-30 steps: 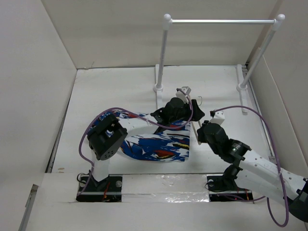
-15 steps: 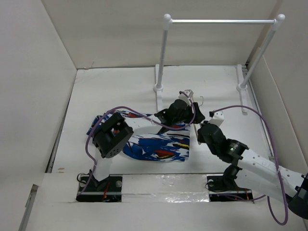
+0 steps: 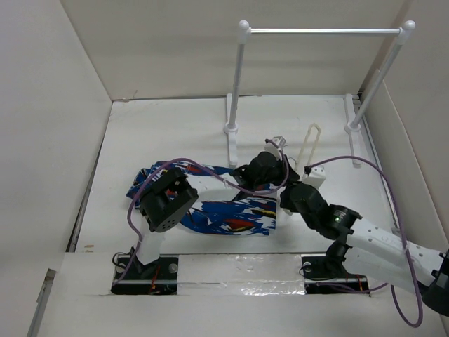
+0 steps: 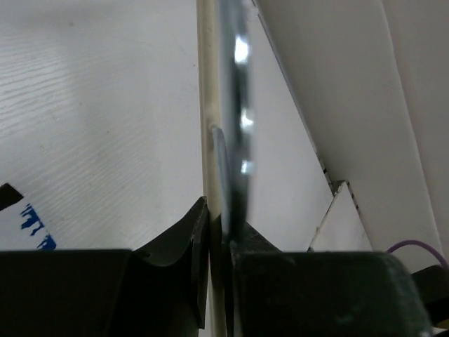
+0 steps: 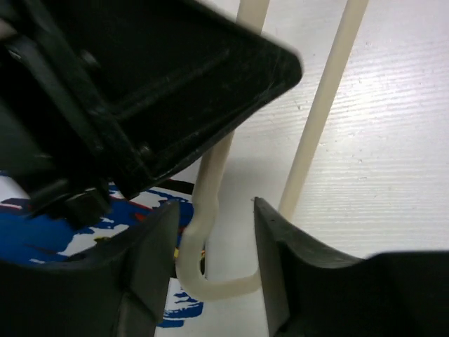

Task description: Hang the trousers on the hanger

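Observation:
The trousers (image 3: 231, 214), bright blue with white, red and black patches, lie flat on the table floor between the two arms. In the top view the cream hanger (image 3: 309, 145) stands tilted up above their right end. My left gripper (image 3: 275, 156) is shut on the hanger near its metal hook (image 4: 237, 105); the left wrist view shows the cream bar (image 4: 205, 105) pinched between the jaws (image 4: 217, 228). My right gripper (image 5: 214, 246) is open, its jaws standing either side of the hanger's rounded lower corner (image 5: 200, 203) without gripping it. A patch of the trousers (image 5: 42, 239) shows to its left.
A white-poled rack (image 3: 238, 77) with a metal crossbar (image 3: 323, 31) stands at the back, its right pole (image 3: 379, 74) by the right wall. White walls enclose the table on the left, back and right. The left arm's black body (image 5: 140, 70) crowds the right wrist view.
My left gripper has closed on the hanger near the hook, and my right gripper has opened and let go of it. The hanger has swung up and to the right.

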